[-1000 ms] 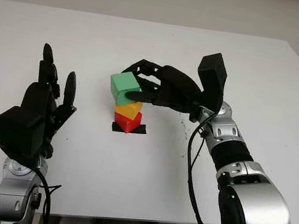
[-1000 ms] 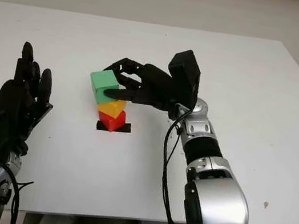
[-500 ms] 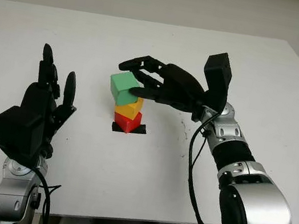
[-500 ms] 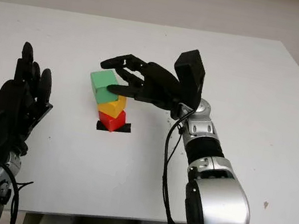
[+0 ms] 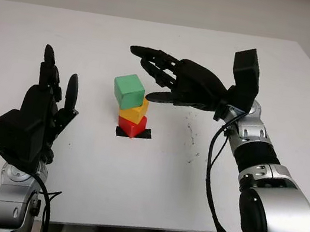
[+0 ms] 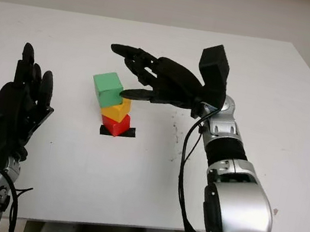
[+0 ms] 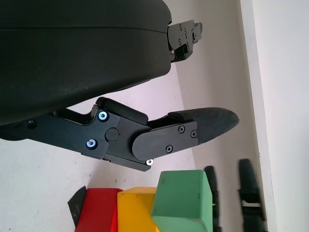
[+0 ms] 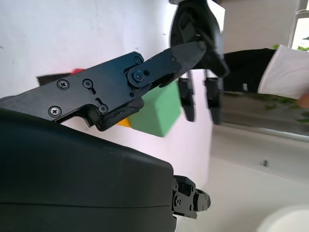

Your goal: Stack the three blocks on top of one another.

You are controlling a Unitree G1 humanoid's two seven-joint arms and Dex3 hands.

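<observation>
— Starting leftward: the left hand (image 5: 39,110) hung open over the worktop (image 5: 283,72); green block (image 5: 129,91) topped yellow block (image 5: 134,113) and red block (image 5: 131,126).

— The right hand (image 5: 173,83) hovered open just beside; a brush might have toppled that overhanging green.

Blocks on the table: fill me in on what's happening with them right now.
The three blocks are stacked on a black mark: red block at the bottom, yellow block in the middle, green block on top, sitting skewed. The right hand is open beside and above the green block, not touching it. The left hand is open, raised off to the stack's side over the table.
</observation>
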